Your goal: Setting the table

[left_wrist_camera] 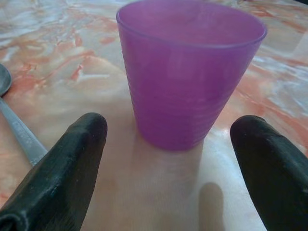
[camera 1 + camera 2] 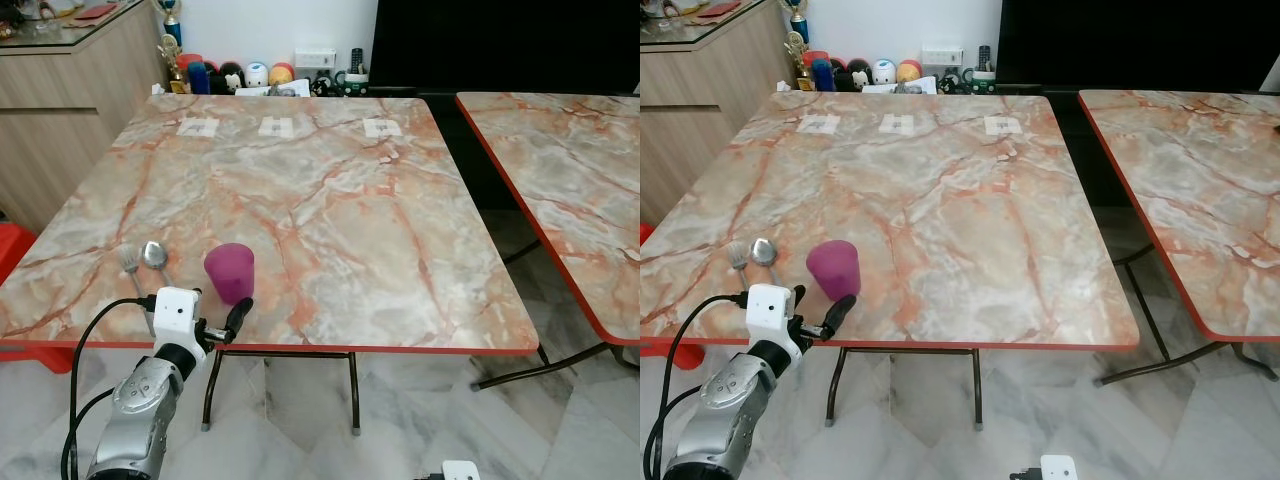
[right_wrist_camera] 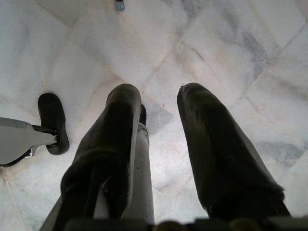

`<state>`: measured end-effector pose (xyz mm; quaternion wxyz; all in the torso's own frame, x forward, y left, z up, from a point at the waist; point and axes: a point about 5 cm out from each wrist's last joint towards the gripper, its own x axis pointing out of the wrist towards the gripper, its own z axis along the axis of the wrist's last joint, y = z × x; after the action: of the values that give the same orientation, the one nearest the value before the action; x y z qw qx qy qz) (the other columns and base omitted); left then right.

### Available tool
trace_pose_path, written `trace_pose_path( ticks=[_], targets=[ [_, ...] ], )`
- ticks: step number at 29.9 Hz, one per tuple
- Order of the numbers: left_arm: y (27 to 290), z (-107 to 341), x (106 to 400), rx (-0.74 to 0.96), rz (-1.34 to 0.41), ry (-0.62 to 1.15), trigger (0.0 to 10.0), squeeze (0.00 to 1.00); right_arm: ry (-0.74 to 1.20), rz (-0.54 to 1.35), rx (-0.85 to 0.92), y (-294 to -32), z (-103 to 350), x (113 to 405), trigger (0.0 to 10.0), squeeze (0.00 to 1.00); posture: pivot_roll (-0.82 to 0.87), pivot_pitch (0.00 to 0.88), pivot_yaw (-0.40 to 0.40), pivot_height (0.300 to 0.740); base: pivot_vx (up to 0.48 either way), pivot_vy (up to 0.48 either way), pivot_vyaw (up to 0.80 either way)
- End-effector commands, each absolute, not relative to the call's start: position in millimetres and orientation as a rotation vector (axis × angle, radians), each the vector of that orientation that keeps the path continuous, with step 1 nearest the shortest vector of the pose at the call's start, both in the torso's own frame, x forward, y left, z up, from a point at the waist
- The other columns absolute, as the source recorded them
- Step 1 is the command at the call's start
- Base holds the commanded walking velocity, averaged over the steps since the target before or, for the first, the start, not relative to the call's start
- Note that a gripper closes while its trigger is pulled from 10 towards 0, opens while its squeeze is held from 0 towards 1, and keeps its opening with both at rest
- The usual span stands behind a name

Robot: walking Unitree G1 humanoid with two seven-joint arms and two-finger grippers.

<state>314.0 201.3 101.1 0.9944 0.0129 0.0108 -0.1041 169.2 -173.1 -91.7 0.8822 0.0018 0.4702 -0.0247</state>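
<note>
A purple plastic cup point(image 2: 230, 271) stands upright near the front left edge of the marble-patterned table point(image 2: 330, 210). Just left of it lie a spoon point(image 2: 153, 254) and a fork point(image 2: 130, 260), side by side. My left gripper point(image 2: 228, 322) is at the table's front edge, right before the cup. In the left wrist view its fingers point(image 1: 72, 159) are open, spread wider than the cup point(image 1: 187, 77), which sits just ahead of the tips, untouched. The spoon point(image 1: 17, 127) lies beside one finger. My right gripper point(image 3: 159, 96) hangs idle over the floor, fingers slightly apart, holding nothing.
Three white tags point(image 2: 277, 126) sit in a row near the table's far edge. A second marble table point(image 2: 570, 190) stands to the right across a gap. A wooden cabinet point(image 2: 60, 110) and a red stool point(image 2: 10, 255) are at the left; small items point(image 2: 250, 75) line the far wall.
</note>
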Motion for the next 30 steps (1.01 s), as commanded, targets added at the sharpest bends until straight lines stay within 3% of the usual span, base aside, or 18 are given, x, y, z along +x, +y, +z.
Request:
trace_pose_path(
  ticks=[1, 30],
  targets=[
    [200, 101, 317, 0.024, -0.196, 0.016, 10.0, 0.00, 0.996, -0.065, 0.014, -175, -94, 165, 10.0, 0.00, 0.05, 0.088, -0.009, 0.740, 0.000, 0.000, 0.00],
    [185, 95, 336, 0.006, -0.188, 0.001, 10.0, 0.00, 0.998, -0.065, 0.007, -176, -94, 164, 10.0, 0.00, 0.03, 0.093, -0.011, 0.740, 0.000, 0.000, 0.00]
  ],
)
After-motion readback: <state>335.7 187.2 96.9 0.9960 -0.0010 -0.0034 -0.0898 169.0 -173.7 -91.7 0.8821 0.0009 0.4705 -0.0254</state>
